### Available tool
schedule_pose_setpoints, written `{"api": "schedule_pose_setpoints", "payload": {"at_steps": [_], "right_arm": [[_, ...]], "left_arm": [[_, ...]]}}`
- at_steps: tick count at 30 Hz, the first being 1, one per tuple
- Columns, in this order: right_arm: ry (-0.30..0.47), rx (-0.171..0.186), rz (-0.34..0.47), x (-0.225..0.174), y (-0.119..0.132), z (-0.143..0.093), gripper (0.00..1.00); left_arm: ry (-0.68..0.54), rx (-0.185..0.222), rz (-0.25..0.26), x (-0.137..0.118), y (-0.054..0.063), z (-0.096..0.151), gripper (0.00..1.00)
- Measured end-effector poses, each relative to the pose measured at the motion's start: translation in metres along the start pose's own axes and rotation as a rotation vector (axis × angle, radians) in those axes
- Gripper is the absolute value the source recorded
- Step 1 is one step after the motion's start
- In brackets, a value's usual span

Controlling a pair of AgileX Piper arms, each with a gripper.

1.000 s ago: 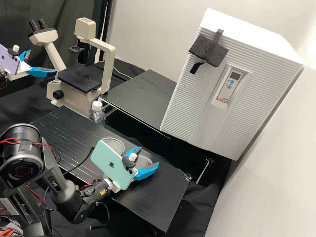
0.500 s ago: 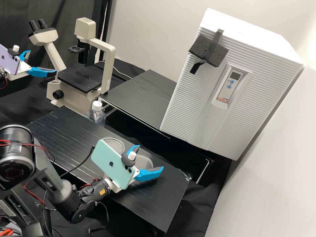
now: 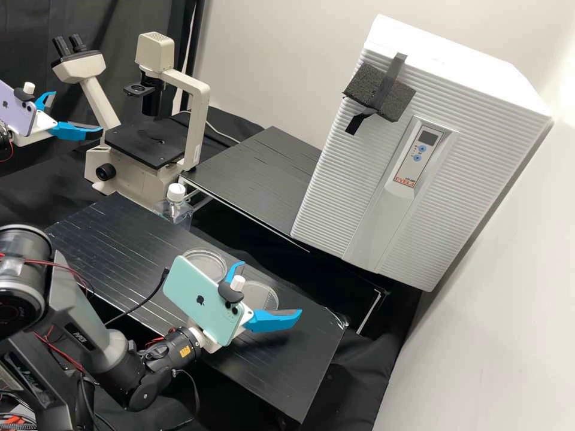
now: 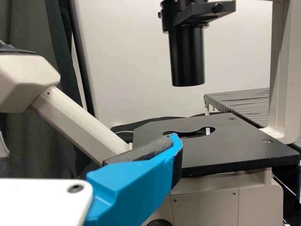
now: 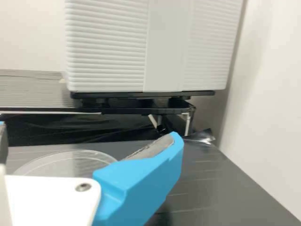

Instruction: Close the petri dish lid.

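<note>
Two clear, round dishes lay near each other on your black table [image 3: 120, 233] in the high view. One, the back dish [image 3: 211, 263], sat partly hidden behind the pale green phone [image 3: 194, 296] mounted on your right arm; the other, the front dish [image 3: 262, 295], lay nearer that arm's blue fingers. You could not tell which piece was the lid. Your right gripper [image 3: 271, 287] was released, its two fingers spread wide with nothing grasped, and the front dish showed between them. Whether either finger touched the dish, you could not tell. In the right wrist view, the rim of a clear dish curved beyond the gripper's white mount, next to one blue finger. Your left gripper [image 3: 77, 111] was at the high view's upper left, beside a cream microscope [image 3: 194, 120], also released and empty, with a purple phone [image 3: 18, 114] on its arm. The left wrist view showed one of its fingers in front of the microscope's black stage [image 4: 244, 146]. A clear bottle [image 3: 176, 211] with a white cap stood between the microscope and table, and a ribbed white cabinet [image 3: 359, 179] stood to the high view's right.
</note>
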Motion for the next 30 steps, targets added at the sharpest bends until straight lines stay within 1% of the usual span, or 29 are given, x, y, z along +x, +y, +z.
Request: {"api": "schedule_pose_setpoints", "payload": {"at_steps": [4,8,10,14,22,23,30], "right_arm": [[0.008,-0.010,-0.028,-0.001,-0.002,0.001,1.00],[-0.003,-0.010,-0.054,-0.001,-0.004,0.005,1.00],[-0.015,-0.003,-0.071,-0.001,-0.005,0.008,1.00],[-0.034,0.008,-0.080,-0.001,-0.006,0.012,1.00],[-0.036,0.016,-0.092,0.000,-0.008,0.015,1.00],[-0.037,0.018,-0.096,0.000,-0.009,0.016,0.00],[-0.038,0.010,-0.104,0.000,-0.010,0.017,0.00]], "left_arm": [[0.000,0.000,0.000,0.000,0.000,0.000,1.00],[0.000,0.000,0.000,0.000,0.000,0.000,1.00],[0.000,0.000,0.000,0.000,0.000,0.000,1.00],[0.000,0.000,0.000,0.000,0.000,0.000,1.00],[0.000,0.000,0.000,0.000,0.000,0.000,1.00],[0.000,0.000,0.000,0.000,0.000,0.000,1.00],[0.000,0.000,0.000,0.000,0.000,0.000,1.00]]}}
